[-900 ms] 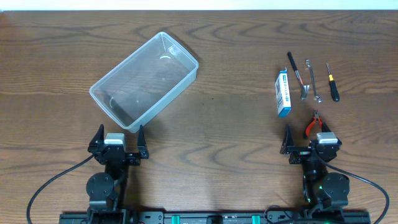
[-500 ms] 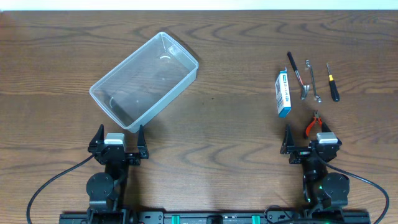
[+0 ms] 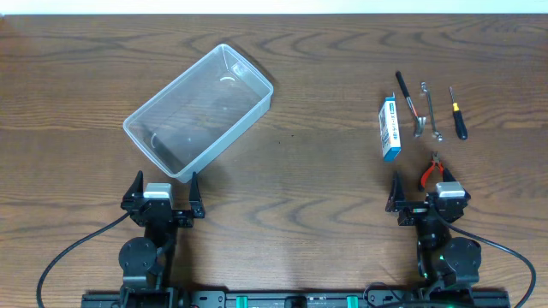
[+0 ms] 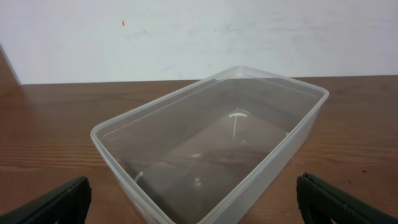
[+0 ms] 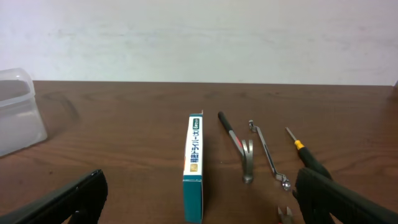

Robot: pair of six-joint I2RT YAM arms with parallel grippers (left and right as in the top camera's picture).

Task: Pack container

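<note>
Overhead — one container (image 3: 199,111), one box (image 3: 390,128), four tools (image 3: 431,111) — left gripper (image 3: 166,181), right gripper (image 3: 421,184), fingers spread.

Overhead top-down, wrist views low, forward, container (image 3: 199,111) shared

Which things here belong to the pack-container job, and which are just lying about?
Likely part of the job:
container
blue-and-white box
black-handled tool
wrench
screwdriver
red-handled pliers

Just lying about:
nothing that I can tell; every loose item sits in one group and looks like something to pack.
</note>
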